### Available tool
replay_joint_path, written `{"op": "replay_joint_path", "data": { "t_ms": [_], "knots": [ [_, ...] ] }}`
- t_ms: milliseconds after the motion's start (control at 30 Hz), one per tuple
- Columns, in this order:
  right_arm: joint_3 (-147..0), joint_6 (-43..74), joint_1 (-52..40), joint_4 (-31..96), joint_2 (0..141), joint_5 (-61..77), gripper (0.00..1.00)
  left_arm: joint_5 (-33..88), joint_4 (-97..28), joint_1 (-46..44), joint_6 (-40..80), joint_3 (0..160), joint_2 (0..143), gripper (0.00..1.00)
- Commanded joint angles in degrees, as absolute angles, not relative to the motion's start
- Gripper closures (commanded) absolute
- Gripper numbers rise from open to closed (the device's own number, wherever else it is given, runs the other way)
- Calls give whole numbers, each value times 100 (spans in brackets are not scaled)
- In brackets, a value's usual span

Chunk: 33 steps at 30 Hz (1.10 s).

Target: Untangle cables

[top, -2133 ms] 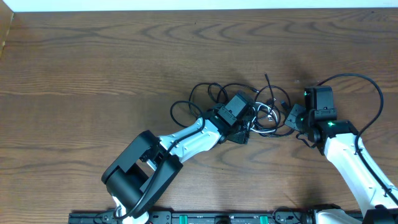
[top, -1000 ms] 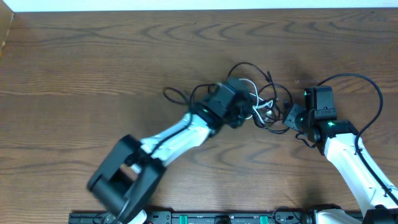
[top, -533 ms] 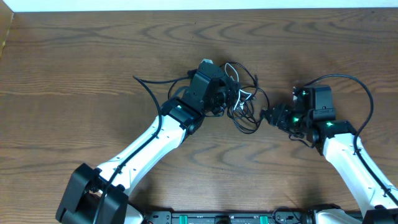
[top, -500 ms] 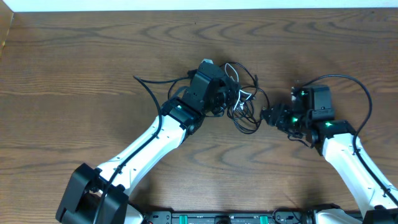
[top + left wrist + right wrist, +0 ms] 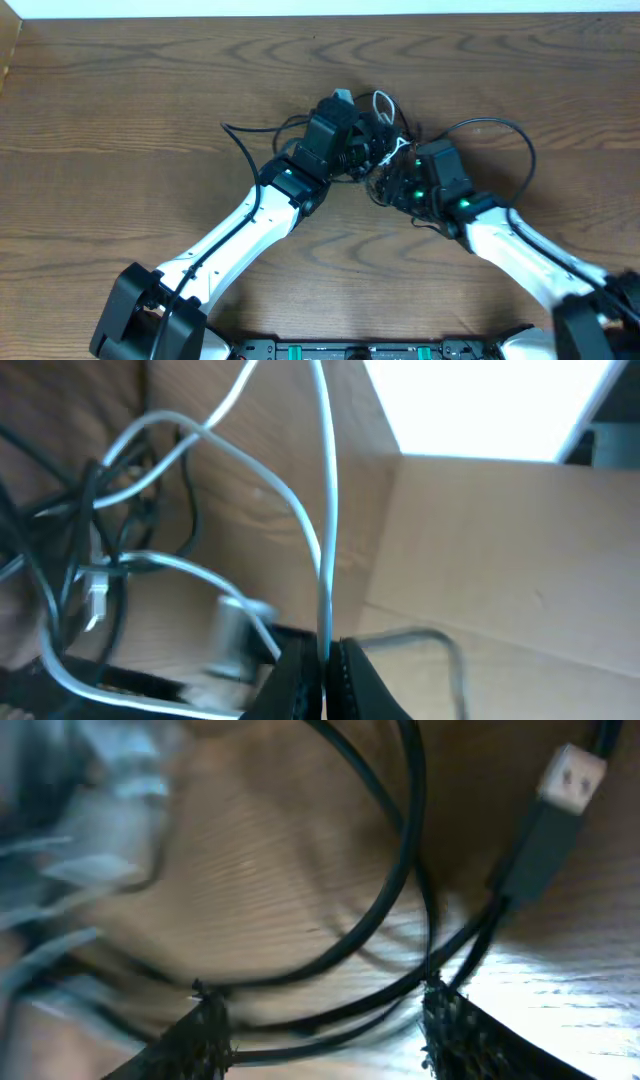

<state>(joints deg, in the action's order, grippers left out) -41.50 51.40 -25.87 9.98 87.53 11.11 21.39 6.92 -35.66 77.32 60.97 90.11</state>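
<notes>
left pincer (image 5: 322, 665): closed on white cable (image 5: 322, 510) | right pincer (image 5: 322, 1012): held open, black cables (image 5: 405, 870) between its fingers, ungripped | change: right pincer was brought close beside left pincer

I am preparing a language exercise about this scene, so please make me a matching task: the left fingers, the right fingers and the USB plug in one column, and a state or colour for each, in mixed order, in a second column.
Column one:
1. left fingers
2. right fingers
3. USB plug

Column two:
a. black with a silver tip
b. shut on the white cable
c. apart, with black cables running between them

Pairs: 1-b; 2-c; 3-a
</notes>
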Motion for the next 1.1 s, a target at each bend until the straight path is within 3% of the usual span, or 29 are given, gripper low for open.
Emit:
{"op": "replay_joint_path", "data": {
  "t_ms": [0, 200, 433, 767, 900, 1067],
  "knots": [
    [-4125, 5721, -2609, 961, 9174, 309, 48, 2641, 786, -3542, 7824, 6134, 8831, 92],
    [-4125, 5310, -2117, 1041, 9277, -36, 56, 2698, 786, -3538, 7102, 6134, 8468, 92],
    [-4125, 4818, -1004, 1745, 9277, -95, 62, 2696, 537, -3175, 5227, 6134, 7640, 92],
    [-4125, 3990, 292, 2106, 8720, 373, 63, 2460, -1072, -2311, 4287, 6134, 7371, 91],
    [-4125, 3599, 405, 2099, 7940, 1035, 59, 2274, -1369, -2226, 4294, 6134, 7371, 92],
    [-4125, 3570, 156, 2016, 7369, 2786, 45, 2294, -1365, -2252, 4803, 6134, 7371, 92]
  ]
}}
